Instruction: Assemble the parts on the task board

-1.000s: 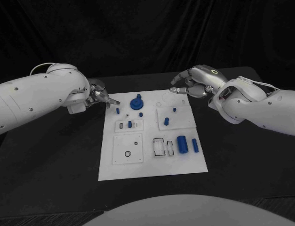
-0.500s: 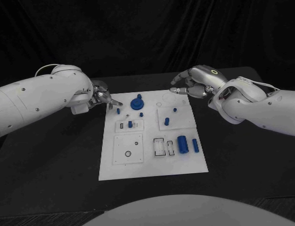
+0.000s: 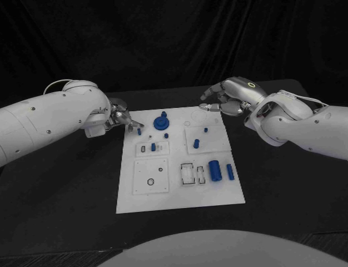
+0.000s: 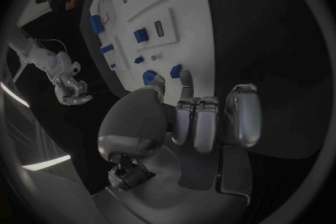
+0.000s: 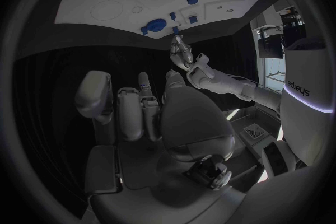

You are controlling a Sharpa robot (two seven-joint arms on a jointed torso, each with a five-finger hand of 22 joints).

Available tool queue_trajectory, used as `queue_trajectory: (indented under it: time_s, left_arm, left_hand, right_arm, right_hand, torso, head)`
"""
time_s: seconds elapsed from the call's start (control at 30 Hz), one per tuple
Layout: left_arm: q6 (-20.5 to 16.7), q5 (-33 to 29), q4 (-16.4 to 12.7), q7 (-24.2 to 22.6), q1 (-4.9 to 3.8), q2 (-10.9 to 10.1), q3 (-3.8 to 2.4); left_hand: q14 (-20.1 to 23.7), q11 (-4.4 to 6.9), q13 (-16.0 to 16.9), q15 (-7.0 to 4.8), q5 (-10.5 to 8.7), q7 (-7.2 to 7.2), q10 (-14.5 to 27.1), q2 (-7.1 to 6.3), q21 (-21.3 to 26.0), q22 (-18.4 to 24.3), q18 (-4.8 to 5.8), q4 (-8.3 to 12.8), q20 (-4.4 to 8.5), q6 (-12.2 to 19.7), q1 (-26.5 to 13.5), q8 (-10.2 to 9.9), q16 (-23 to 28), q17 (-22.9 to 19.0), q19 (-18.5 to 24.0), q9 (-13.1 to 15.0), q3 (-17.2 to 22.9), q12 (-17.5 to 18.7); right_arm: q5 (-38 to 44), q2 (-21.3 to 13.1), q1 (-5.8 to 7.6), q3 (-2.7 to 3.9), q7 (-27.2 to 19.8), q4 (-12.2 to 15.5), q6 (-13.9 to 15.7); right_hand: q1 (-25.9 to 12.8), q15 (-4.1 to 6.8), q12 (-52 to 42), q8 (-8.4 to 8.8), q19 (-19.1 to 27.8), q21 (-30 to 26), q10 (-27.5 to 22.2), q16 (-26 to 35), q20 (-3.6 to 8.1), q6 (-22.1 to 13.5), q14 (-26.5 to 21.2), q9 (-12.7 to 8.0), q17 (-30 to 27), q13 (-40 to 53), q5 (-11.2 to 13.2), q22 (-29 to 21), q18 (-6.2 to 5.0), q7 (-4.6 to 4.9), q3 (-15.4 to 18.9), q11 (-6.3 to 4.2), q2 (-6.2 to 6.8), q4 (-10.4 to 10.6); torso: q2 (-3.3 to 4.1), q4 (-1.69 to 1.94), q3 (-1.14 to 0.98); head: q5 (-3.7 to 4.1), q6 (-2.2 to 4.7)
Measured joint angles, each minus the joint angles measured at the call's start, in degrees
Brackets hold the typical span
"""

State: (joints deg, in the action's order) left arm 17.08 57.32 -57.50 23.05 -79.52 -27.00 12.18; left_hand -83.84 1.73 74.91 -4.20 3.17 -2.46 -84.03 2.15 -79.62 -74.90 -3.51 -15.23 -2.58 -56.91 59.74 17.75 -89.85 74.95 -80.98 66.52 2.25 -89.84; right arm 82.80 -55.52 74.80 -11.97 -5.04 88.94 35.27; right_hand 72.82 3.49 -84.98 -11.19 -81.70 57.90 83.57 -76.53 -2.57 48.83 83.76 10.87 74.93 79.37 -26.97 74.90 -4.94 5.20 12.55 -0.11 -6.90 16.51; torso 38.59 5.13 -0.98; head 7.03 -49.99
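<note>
White rectangular task board (image 3: 178,192), one, lies in the middle of one black table (image 3: 54,189). Small blue parts (image 3: 215,170) on it: about eight, among them one round knobbed piece (image 3: 162,121) and one large cylinder. Silver left hand (image 3: 119,118), one, fingers near the board's far left corner, holds nothing visible. Silver right hand (image 3: 224,100), one, fingers curled in at the far right corner, nothing in them.

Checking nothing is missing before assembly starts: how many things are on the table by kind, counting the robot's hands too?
Blue parts: 8
White task board: 1
Silver hands, left hand and right hand: 2
Total: 11
</note>
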Motion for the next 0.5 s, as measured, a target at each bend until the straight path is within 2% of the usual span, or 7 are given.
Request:
queue_trajectory:
  time_s: [0.23,0.5]
  left_arm:
    - [0.09,0.0,0.55,-0.07,0.22,0.45,0.0]
    - [0.11,0.0,0.93,-0.38,0.4,0.83,-0.01]
  left_hand:
    - [-0.21,-0.21,0.0,0.21,1.06,-0.2,0.21,0.59,0.22,0.0,0.0,0.72,-0.2,0.2,1.34,-0.69,0.0,0.0,0.2,-0.01,0.38,0.0]
    - [-0.21,-0.4,0.0,0.21,1.71,-0.4,0.01,0.6,0.44,0.0,0.0,1.02,-0.39,0.41,1.8,-1.33,0.0,-0.01,0.39,-0.01,0.39,0.0]
  right_arm:
    - [-0.01,0.04,0.0,0.0,0.01,0.01,-0.1]
    - [-0.01,0.11,0.0,0.0,0.02,0.0,-0.2]
  right_hand:
    - [0.0,0.0,0.0,0.0,0.0,0.0,0.0,0.0,0.0,0.0,0.0,0.0,0.0,0.0,0.0,0.0,0.0,0.0,0.0,0.0,0.0,0.0]
    - [0.01,0.0,-0.01,0.0,0.0,0.0,0.0,0.22,0.0,0.0,0.0,-0.03,-0.01,0.0,-0.28,0.0,0.0,0.0,0.0,0.0,-0.01,0.0]
  torso:
    - [0.0,-0.03,-0.01]
    - [0.05,-0.1,-0.04]
  head:
    - [0.1,0.0]
    - [0.08,0.0]
